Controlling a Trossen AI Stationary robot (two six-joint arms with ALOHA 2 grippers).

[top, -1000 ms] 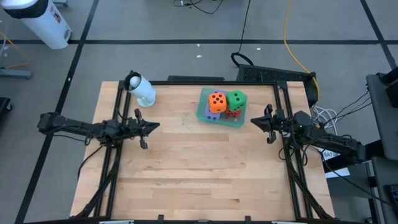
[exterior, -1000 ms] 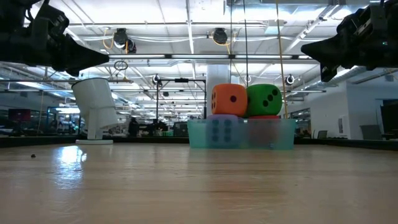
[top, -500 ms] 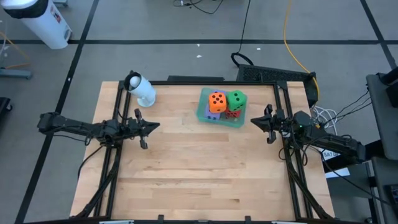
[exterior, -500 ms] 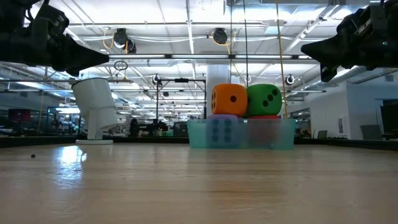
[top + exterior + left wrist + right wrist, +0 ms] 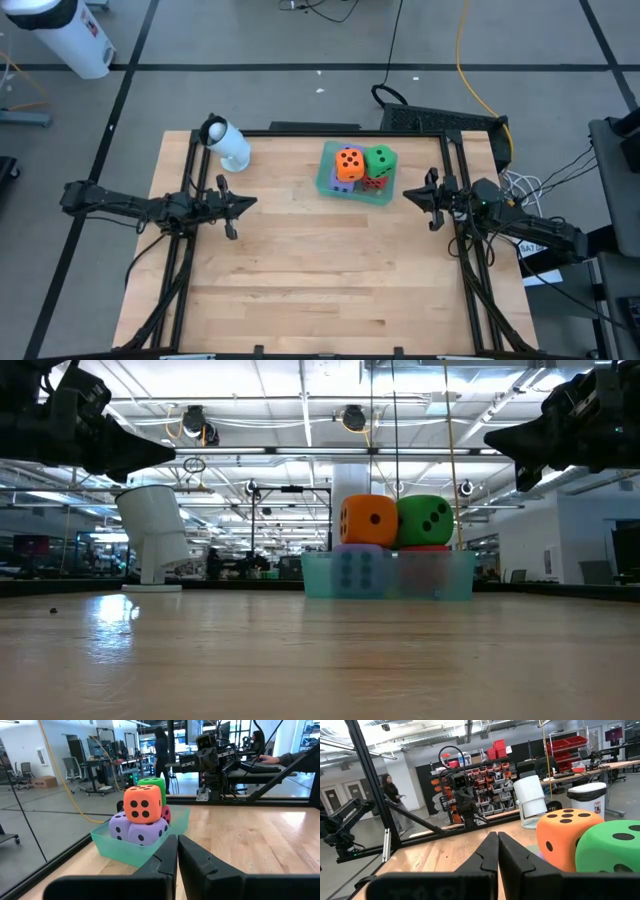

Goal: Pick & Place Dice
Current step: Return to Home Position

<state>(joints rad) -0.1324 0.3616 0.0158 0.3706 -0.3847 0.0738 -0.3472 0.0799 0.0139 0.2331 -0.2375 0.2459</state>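
A translucent teal tray at the table's far middle holds the dice. An orange die and a green die sit on top of two purple-blue dice and a red die. My left gripper hangs shut above the table's left side, pointing level toward the tray. My right gripper hangs shut at the right side, just right of the tray. Both hold nothing.
A white cylinder-shaped device stands at the far left corner of the wooden table. Black frame rails run along the left and right sides. People show in the room beyond the table.
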